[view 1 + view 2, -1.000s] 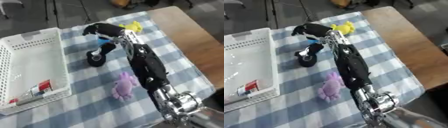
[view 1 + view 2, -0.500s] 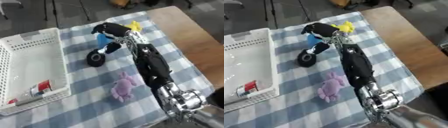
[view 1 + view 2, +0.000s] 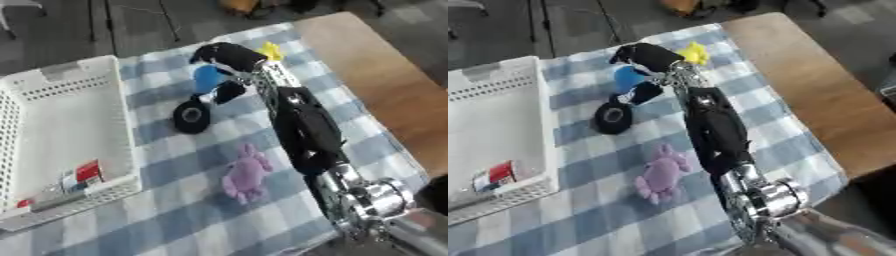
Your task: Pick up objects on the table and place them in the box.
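Note:
My right arm (image 3: 302,125) reaches from the lower right across the checked cloth to the far middle of the table. Its black hand (image 3: 226,54) hangs over a blue object (image 3: 208,77), fingers curled above it and a black thumb-like part (image 3: 229,92) below it. A black ring-shaped roll (image 3: 191,116) lies flat just left of the hand. A yellow toy (image 3: 270,50) sits right behind the hand. A purple plush toy (image 3: 245,173) lies nearer me, left of the forearm. The white perforated box (image 3: 118,125) stands at the left. My left hand does not show.
A small red and white item (image 3: 80,175) lies in the box's near corner. Bare brown tabletop (image 3: 385,95) runs along the right beyond the cloth. Dark floor lies past the table's far edge.
The hand has shifted slightly right and stayed open over the blue object, which shows more now. The black roll and purple toy have stayed put.

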Controlling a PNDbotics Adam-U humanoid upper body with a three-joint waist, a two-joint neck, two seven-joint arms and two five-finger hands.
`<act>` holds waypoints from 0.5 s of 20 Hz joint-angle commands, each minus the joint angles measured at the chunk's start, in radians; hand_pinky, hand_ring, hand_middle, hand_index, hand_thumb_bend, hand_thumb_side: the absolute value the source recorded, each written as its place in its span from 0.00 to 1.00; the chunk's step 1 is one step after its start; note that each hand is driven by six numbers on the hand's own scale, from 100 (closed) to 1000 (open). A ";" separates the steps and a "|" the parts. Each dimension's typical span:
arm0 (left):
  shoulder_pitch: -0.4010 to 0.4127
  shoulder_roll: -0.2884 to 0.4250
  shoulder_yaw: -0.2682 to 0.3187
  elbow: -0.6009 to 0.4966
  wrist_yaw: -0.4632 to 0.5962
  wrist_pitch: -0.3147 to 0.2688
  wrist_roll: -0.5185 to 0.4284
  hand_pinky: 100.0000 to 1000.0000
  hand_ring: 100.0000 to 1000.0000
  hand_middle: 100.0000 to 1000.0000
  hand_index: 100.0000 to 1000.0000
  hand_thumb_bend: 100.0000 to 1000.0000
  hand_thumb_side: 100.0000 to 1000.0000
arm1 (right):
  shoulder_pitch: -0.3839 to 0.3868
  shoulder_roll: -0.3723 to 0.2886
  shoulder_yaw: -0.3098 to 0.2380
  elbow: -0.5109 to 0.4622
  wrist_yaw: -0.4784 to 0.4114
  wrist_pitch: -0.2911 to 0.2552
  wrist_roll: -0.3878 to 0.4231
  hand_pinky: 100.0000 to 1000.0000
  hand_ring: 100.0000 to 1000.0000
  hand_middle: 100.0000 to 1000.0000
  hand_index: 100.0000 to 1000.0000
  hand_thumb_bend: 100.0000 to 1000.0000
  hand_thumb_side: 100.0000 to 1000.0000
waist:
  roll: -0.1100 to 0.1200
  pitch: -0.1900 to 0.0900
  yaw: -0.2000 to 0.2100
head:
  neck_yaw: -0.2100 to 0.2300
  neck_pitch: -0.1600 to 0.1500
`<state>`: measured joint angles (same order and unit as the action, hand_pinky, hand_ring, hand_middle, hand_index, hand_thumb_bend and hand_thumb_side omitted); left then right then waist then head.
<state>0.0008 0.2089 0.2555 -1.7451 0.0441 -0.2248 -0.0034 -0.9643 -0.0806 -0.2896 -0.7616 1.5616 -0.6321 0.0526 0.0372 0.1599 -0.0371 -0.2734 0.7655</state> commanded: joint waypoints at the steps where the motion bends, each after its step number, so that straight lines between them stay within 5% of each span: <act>1: -0.003 0.008 0.001 -0.013 0.003 -0.001 -0.003 0.44 0.62 0.66 0.69 0.37 0.88 | -0.022 -0.015 -0.004 -0.003 0.014 0.009 0.004 0.93 0.86 0.85 0.90 0.51 0.68 | 0.007 -0.109 0.002 | -0.003 0.005; 10: -0.005 0.009 0.002 -0.014 0.003 -0.003 -0.002 0.44 0.62 0.66 0.69 0.37 0.88 | -0.006 -0.008 -0.010 0.022 0.040 0.022 0.015 0.92 0.85 0.84 0.90 0.51 0.71 | 0.009 -0.108 0.004 | -0.004 0.005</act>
<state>0.0008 0.2088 0.2555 -1.7451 0.0441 -0.2245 -0.0037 -0.9525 -0.0791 -0.2952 -0.7344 1.5924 -0.6143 0.0681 0.0372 0.1599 -0.0345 -0.2761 0.7655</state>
